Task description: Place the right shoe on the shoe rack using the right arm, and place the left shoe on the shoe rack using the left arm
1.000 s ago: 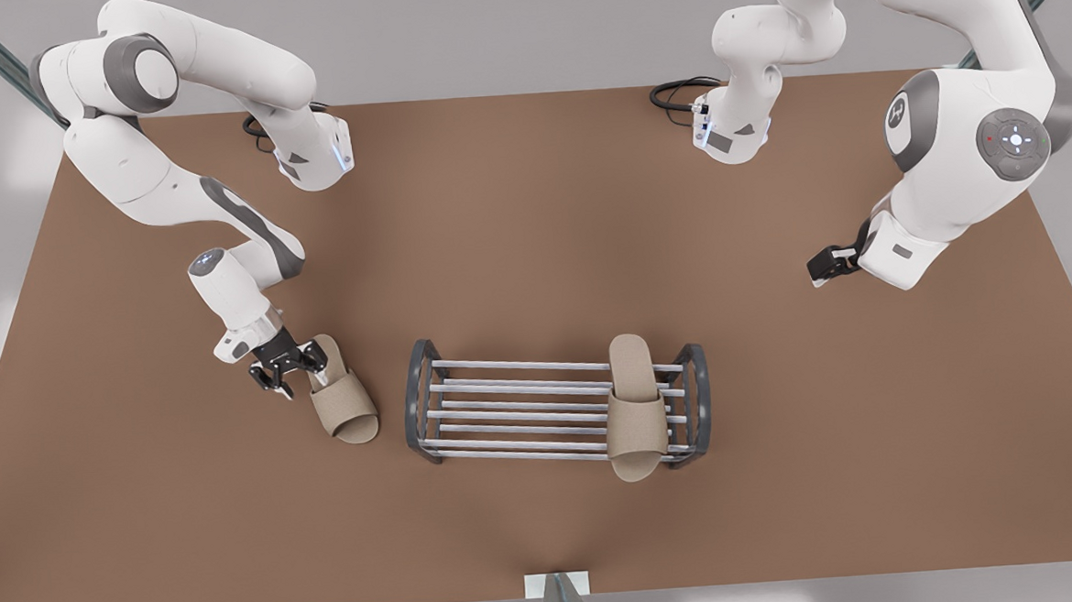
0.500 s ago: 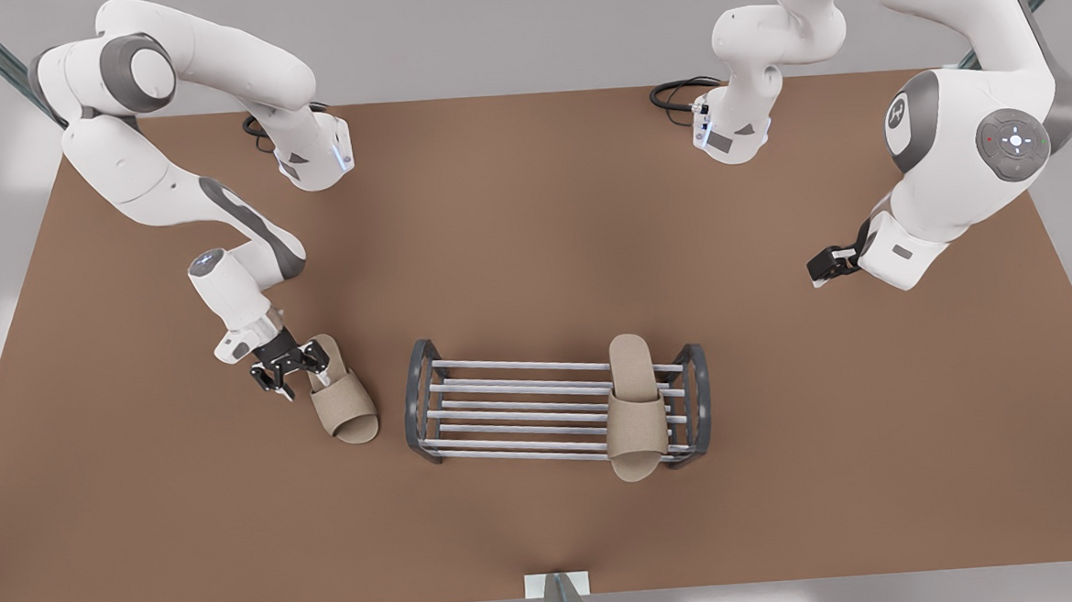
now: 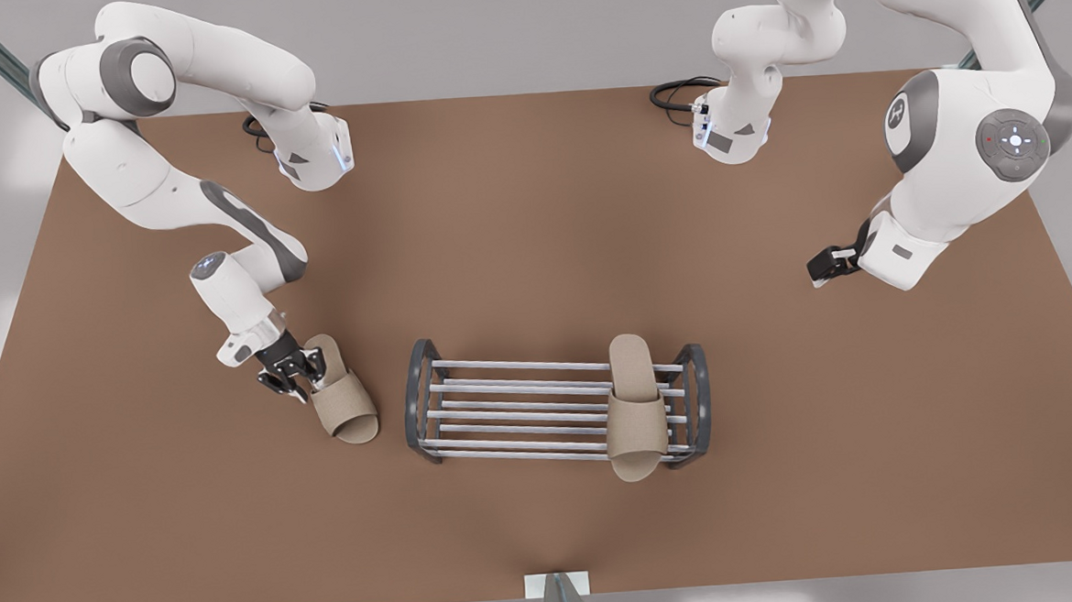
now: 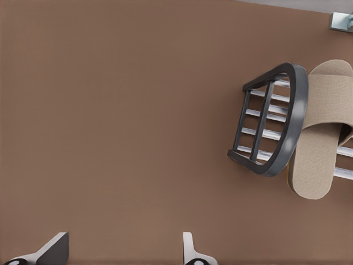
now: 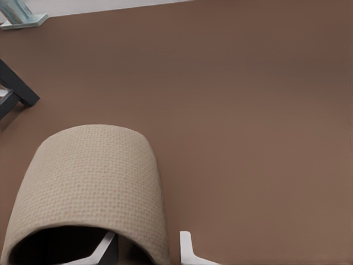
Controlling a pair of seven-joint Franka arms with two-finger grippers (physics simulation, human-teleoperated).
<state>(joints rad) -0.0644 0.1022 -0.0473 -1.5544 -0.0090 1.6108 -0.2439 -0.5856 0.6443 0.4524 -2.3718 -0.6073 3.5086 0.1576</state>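
Right gripper (image 3: 297, 376) straddles the side of the strap of the tan slipper (image 3: 343, 401) on the table (image 3: 533, 246), fingers narrowly parted around it. Left gripper (image 3: 821, 268) waits wide open and empty, well away from the shoe rack (image 3: 542, 411), which carries a second slipper (image 3: 635, 406).

Right gripper (image 3: 294, 380) low, left gripper (image 3: 820, 267) raised.

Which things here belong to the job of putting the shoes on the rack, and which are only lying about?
Job: slipper on the table, at the right gripper; slipper on the rack; shoe rack; left gripper, waiting apart.
Lying about: brown table; black cables by the arm bases.
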